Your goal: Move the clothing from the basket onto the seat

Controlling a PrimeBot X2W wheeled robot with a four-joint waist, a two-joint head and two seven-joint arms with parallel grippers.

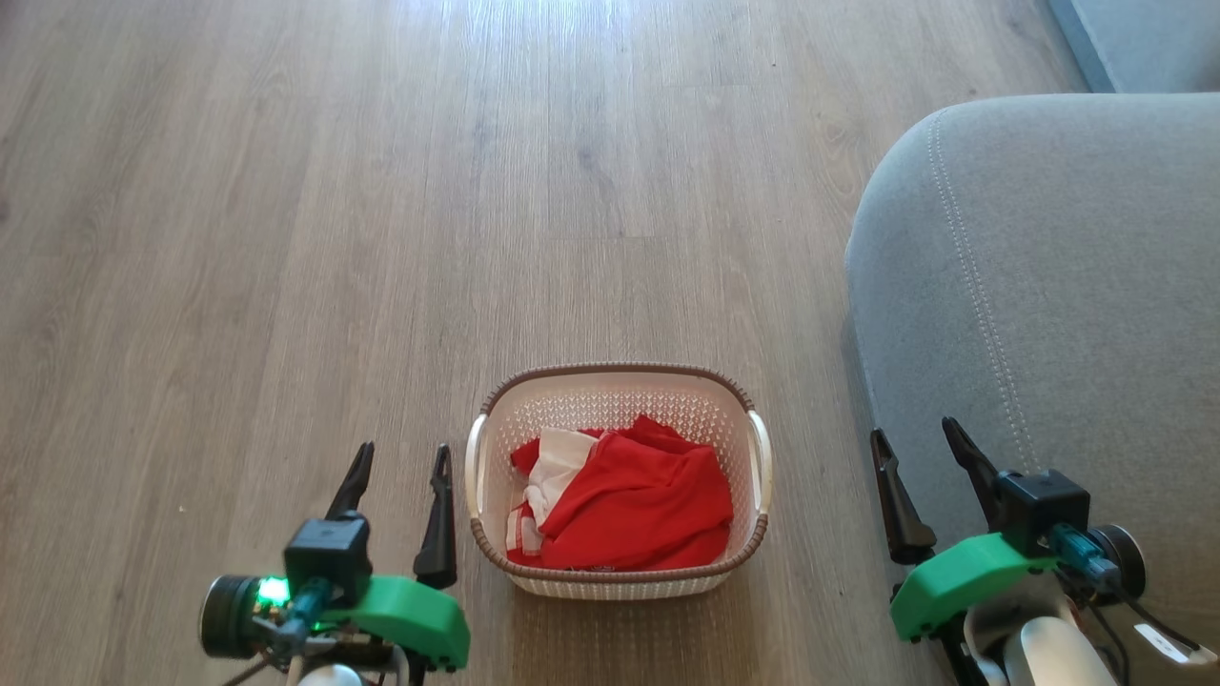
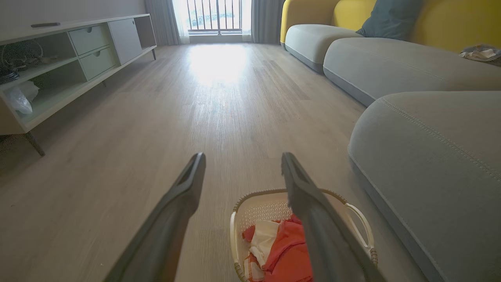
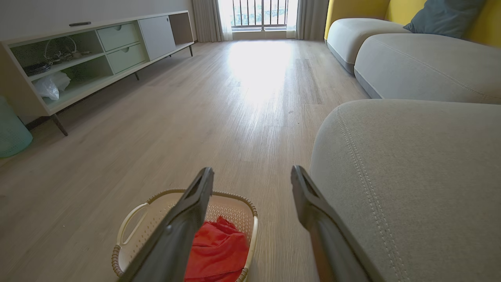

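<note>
Red, white-panelled fabric clothing (image 1: 639,505) heaps in the cream perforated plastic basket (image 1: 610,400); our left tool (image 1: 401,450) and right tool (image 1: 913,429) gape empty, and we risk hooking the rim too.

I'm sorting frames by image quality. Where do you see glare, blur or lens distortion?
Head view: even light, sharp, faint glare on the far floor. Left wrist view: window glare washes out the floor; the close fingers look soft. Right wrist view: same glare; wide-angle lens stretches the near seat.
</note>
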